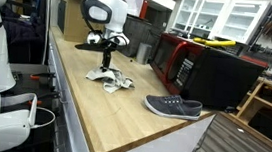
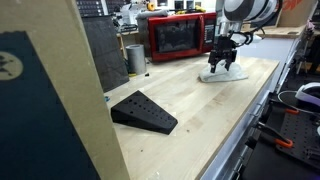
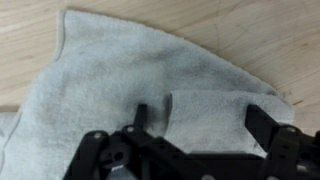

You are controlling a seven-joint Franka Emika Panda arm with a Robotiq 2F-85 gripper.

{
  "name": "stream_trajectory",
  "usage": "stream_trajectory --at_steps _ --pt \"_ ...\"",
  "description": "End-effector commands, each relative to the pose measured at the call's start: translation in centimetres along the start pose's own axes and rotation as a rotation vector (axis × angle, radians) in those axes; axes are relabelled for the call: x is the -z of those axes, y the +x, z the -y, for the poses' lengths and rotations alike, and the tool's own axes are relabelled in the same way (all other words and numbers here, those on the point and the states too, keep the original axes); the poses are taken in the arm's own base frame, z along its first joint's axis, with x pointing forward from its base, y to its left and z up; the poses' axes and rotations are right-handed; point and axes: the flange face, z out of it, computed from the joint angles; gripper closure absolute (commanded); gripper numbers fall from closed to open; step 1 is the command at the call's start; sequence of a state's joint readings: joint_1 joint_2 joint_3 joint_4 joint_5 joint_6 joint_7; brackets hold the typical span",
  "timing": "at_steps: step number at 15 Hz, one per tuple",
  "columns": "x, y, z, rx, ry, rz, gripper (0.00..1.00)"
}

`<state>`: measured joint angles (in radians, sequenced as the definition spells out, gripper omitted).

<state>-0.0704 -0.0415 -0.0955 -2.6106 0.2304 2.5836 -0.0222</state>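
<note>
A crumpled pale grey towel [image 1: 112,80] [image 2: 223,74] lies on the wooden counter [image 1: 122,120] [image 2: 190,110]. My gripper [image 1: 107,67] [image 2: 222,63] points straight down onto it. In the wrist view the towel [image 3: 120,70] fills most of the picture. The gripper [image 3: 200,120] stands open there. Its two black fingers [image 3: 262,122] straddle a raised fold of the cloth, low against the fabric. Nothing is pinched between them.
A dark grey shoe [image 1: 173,107] [image 2: 143,112] lies on the counter apart from the towel. A red microwave [image 1: 175,56] [image 2: 180,35] and a black box [image 1: 226,77] stand at the back. A metal cup [image 2: 135,58] sits near the microwave.
</note>
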Motion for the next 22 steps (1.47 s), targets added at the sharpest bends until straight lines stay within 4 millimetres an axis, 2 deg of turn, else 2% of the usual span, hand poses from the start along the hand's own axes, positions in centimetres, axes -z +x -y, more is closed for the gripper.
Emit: stream_trajectory --at_steps 1,4,6,15,16,17,19,20,21,22 --pt "0.6 -0.5 1.1 0.011 0.039 -0.025 0.00" --pt "0.9 -0.7 1.9 0.029 0.042 -0.041 0.00" --pt "0.9 -0.5 2.2 0.040 0.038 -0.049 0.26" --pt "1.2 -0.8 2.6 0.067 0.020 -0.084 0.95" --pt "1.4 -0.9 2.7 0.076 0.019 -0.090 0.95" --pt "1.6 -1.1 2.9 0.084 0.019 -0.092 0.62" --pt "1.9 -1.4 3.1 0.102 0.011 -0.098 0.64" --pt "2.1 -1.5 3.2 0.115 0.006 -0.101 0.92" --pt "2.2 -1.6 3.3 0.123 0.003 -0.102 0.91" --pt "2.3 -1.8 3.3 0.130 0.001 -0.104 0.96"
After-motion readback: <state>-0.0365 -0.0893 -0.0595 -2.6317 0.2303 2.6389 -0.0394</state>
